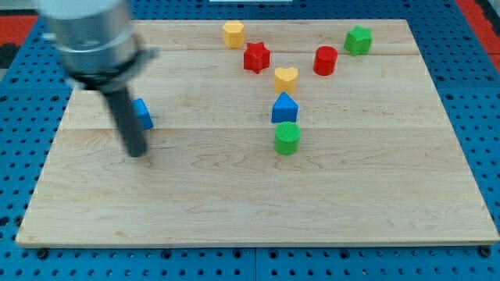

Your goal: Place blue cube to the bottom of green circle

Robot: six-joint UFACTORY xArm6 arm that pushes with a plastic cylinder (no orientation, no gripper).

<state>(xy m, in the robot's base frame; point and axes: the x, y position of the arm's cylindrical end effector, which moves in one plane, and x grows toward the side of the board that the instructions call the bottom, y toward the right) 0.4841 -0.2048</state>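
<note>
Tip [137, 153]: no hand fitted, so nothing to open or close; just in front of blue cube [143, 114] (part hidden).
Green circle [287, 138]: well right of tip.
Push: rightward, curving beneath circle, slowly.

You see pale wooden surface [234, 211], light tan with fine grain lines, on blue pegboard dotted with dark holes. Red patches at view's top corners. Dark grey rod, silver-grey housing above it; my tip [137, 153] near-black. Blue cube [143, 114] bright blue. Green circle [287, 138] vivid green, ribbed side. Blue pentagon-like block [284, 108] same blue. Yellow heart [286, 77] warm yellow. Yellow hexagon [233, 33] matching yellow. Red star [256, 57] deep red. Red cylinder [325, 60] same red. Green star-like block [358, 40] vivid green.
</note>
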